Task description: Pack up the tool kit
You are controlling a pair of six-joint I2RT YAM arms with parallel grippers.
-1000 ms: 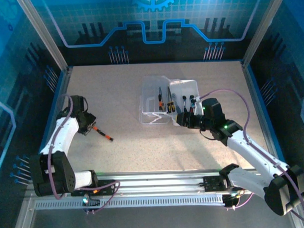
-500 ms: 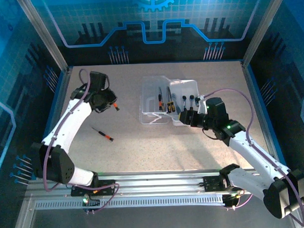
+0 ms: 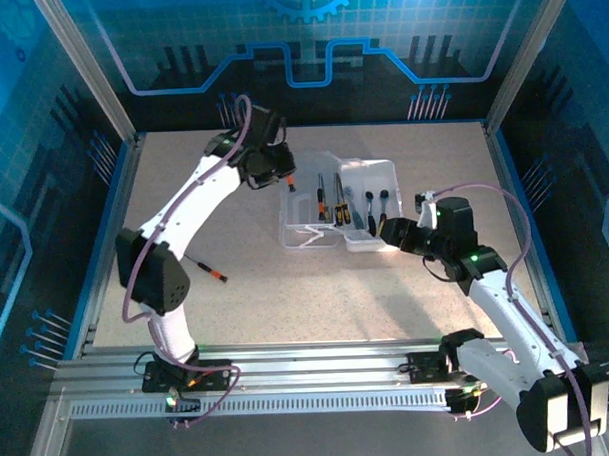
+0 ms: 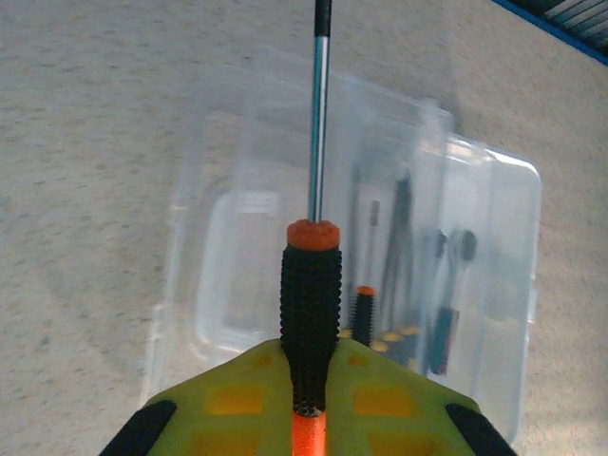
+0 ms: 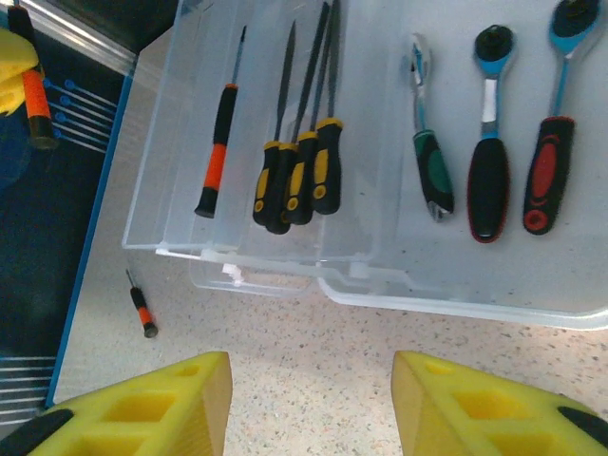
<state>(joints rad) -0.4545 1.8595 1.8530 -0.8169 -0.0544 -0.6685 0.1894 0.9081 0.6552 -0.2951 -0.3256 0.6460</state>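
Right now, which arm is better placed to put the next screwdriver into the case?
Left. The left jaws are shut on a screwdriver, its shaft pointing across the open case. The right jaws stand open and empty, just in front of the case's near edge.

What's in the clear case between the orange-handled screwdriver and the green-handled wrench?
Slim yellow-and-black-handled tools, lying side by side between the orange-handled screwdriver and the green-handled wrench in the clear plastic case; the right wrist view shows them.
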